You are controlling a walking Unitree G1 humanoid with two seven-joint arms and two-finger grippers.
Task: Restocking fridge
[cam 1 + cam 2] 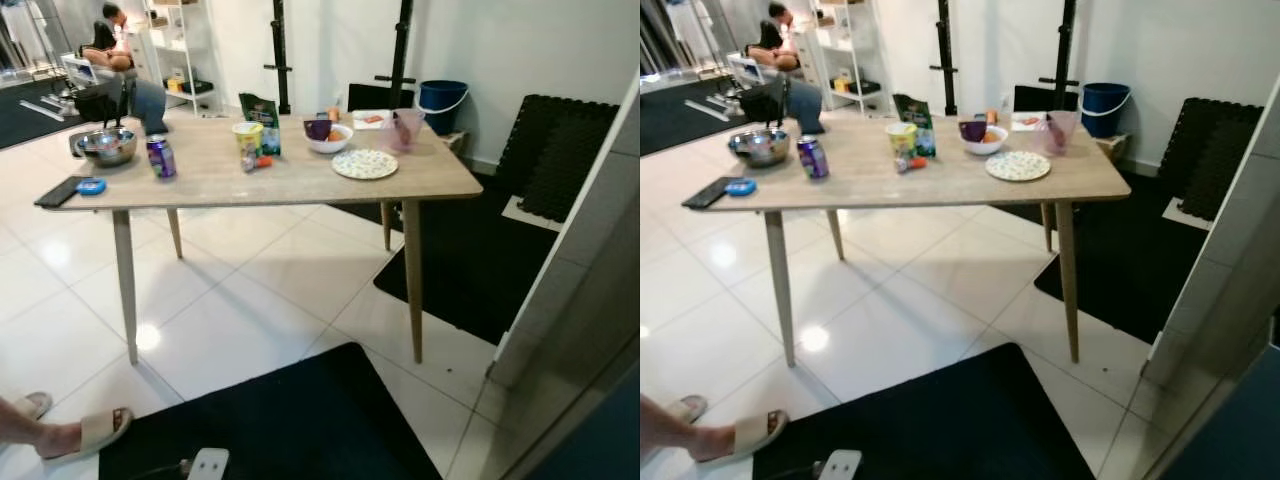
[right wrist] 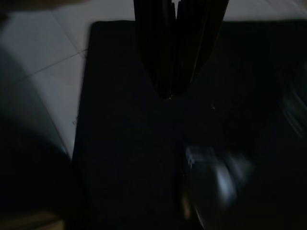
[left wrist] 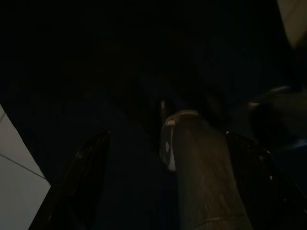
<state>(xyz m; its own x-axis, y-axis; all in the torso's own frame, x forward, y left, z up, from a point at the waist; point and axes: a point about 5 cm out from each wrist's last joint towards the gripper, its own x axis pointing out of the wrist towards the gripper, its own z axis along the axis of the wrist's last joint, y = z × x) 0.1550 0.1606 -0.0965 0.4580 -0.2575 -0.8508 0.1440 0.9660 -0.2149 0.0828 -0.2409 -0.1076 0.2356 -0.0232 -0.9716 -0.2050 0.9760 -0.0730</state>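
A wooden table point(image 1: 300, 182) stands ahead with food and dishes on it: a metal bowl point(image 1: 105, 146), a purple can point(image 1: 160, 156), a yoghurt cup point(image 1: 247, 136), a green bag point(image 1: 261, 122), a white bowl point(image 1: 329, 138) with a purple item in it, a patterned plate point(image 1: 364, 163) and a pink jug point(image 1: 404, 129). A tall white panel point(image 1: 590, 280), possibly the fridge, rises at the right edge. In the dark left wrist view my left gripper point(image 3: 169, 138) hangs with its fingers wide apart. My right gripper point(image 2: 168, 93) hangs over the black mat with its fingers pressed together.
A black mat point(image 1: 280, 420) lies on the white tiles before me, and a second dark mat lies right of the table. A person's sandalled foot point(image 1: 85, 432) is at the lower left. A phone point(image 1: 62, 190) and blue lid point(image 1: 91, 186) lie at the table's left end. A blue bucket point(image 1: 442, 105) stands behind.
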